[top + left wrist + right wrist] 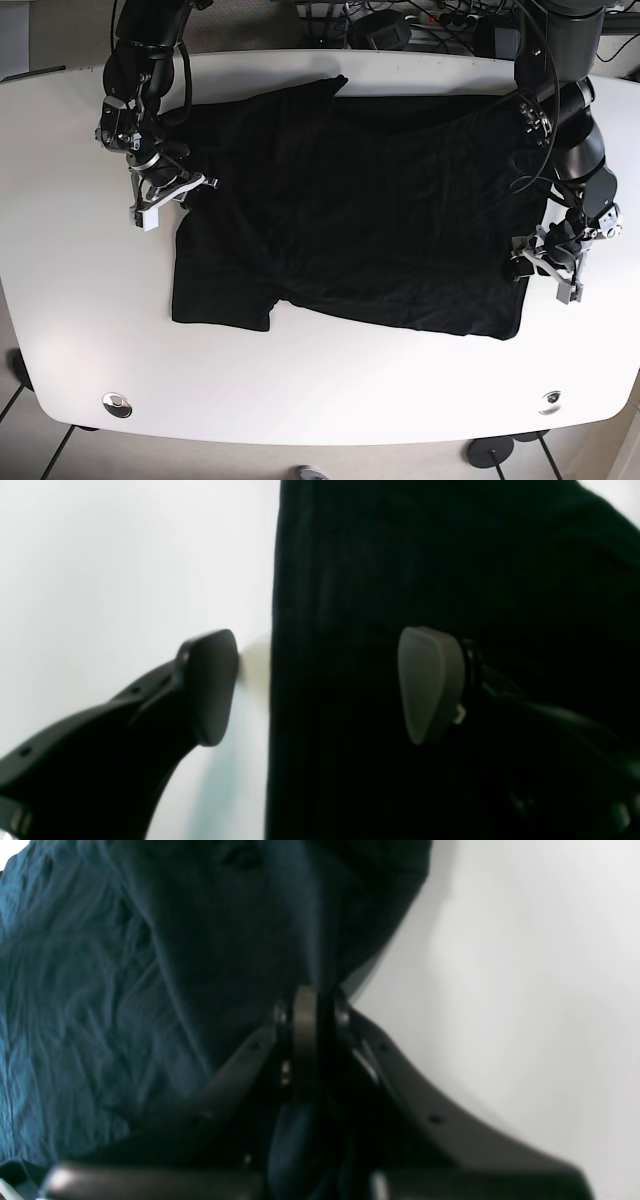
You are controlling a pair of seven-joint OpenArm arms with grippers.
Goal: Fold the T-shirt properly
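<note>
1. We are working on a dark T-shirt [350, 210] that is lying spread but rumpled across the white table [320, 380], with one edge near the far side and the opposite edge toward the near side.
2. Our right gripper [305, 1005] is pinching the shirt's edge, its jaws closed on a gathered tuck of cloth; in the base view it is sitting at the shirt's left border.
3. Our left gripper [320, 685] is standing with its jaws wide apart, one pad over bare table and the other over fabric, straddling the shirt's straight edge without gripping it.
4. We are judging this as the grasping stage before a first fold: one side is secured, the other is not yet.
5. Next, we are expecting the left jaws to need closing on that edge, so both sides can lift evenly.
6. The dark cloth is hiding seams and layers, and the wrist views are blurred, so we cannot tell sleeves from folds or how many layers are being pinched.
</note>
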